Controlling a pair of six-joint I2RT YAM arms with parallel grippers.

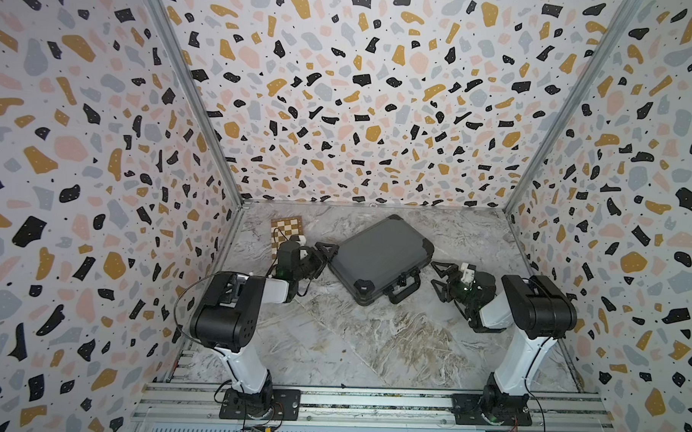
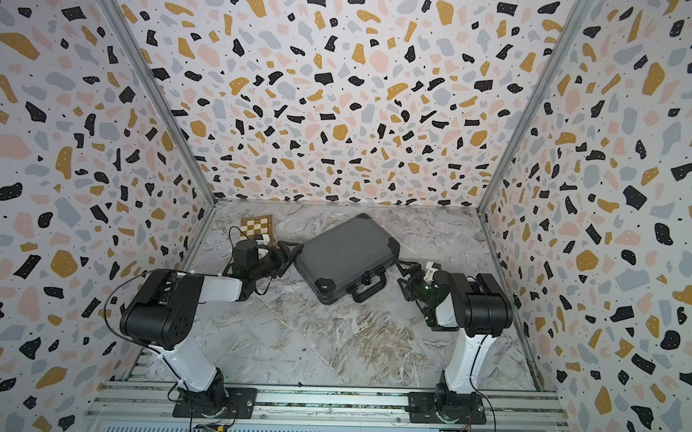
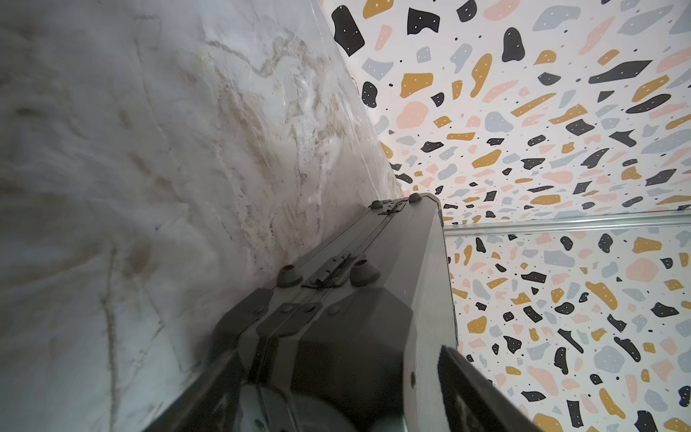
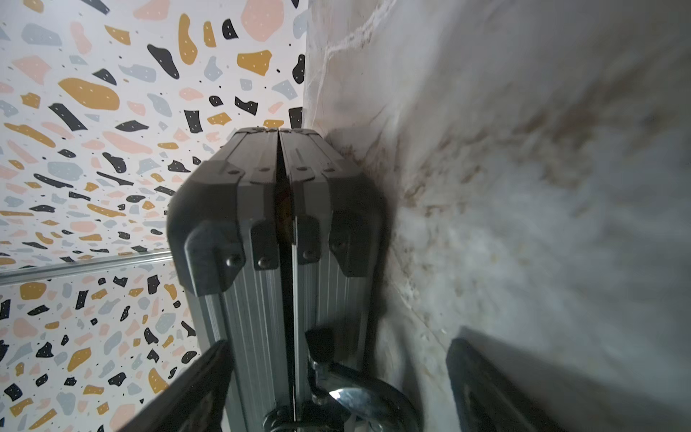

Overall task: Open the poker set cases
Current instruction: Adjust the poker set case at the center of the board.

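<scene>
The dark grey metal briefcase with black corner guards (image 1: 378, 253) is lying flat and askew toward the back of the marble-patterned table (image 1: 372, 336), its black handle (image 1: 405, 288) turned toward the robot's side. In the right wrist view its lid (image 4: 258, 161) is being shown only a thin crack ajar, so the case is judged not yet opened.

The left gripper (image 1: 327, 254) is being held with jaws spread astride the hinge-side corner; whether the pads are pressing cannot be told. The right gripper (image 1: 433, 274) is being held with jaws apart just beside the handle-side end, with nothing gripped.

Whether the silver latch (image 4: 336, 396) is released cannot be told. If the lid is levered against a fastened latch, the whole case is likely to be dragged or tipped rather than opened. If left unbraced, it may be slid across the smooth table toward the small wooden checkered box (image 1: 286, 228) lying just behind the left gripper. A finger may be deflected off the rounded corner guard (image 4: 209, 232), and a half-raised lid may be dropped shut.
</scene>
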